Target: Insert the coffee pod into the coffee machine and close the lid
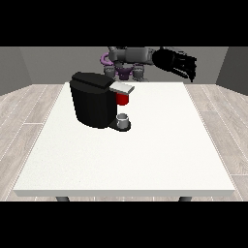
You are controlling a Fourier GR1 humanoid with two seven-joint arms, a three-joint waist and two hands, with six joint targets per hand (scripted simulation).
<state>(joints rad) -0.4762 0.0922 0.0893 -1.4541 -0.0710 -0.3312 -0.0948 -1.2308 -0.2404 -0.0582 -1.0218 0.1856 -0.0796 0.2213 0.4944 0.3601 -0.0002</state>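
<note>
The black coffee machine (pixel 94 99) stands on the white table (pixel 145 155), left of the middle. Its silver lid (pixel 122 87) juts out to the right and lies about level over a red part (pixel 123 99). Below that, a small grey cup-shaped thing (pixel 124 119) sits on the machine's base. I cannot tell whether this is the pod. The hand at the view's right (pixel 181 63) is raised in the air behind the table's far edge, well right of the machine. Its fingers hang spread and hold nothing. No hand shows at the view's left.
The robot's torso (pixel 127 57) stands behind the table's far edge, just beyond the machine. Wooden floor surrounds the table, and grey walls stand behind it.
</note>
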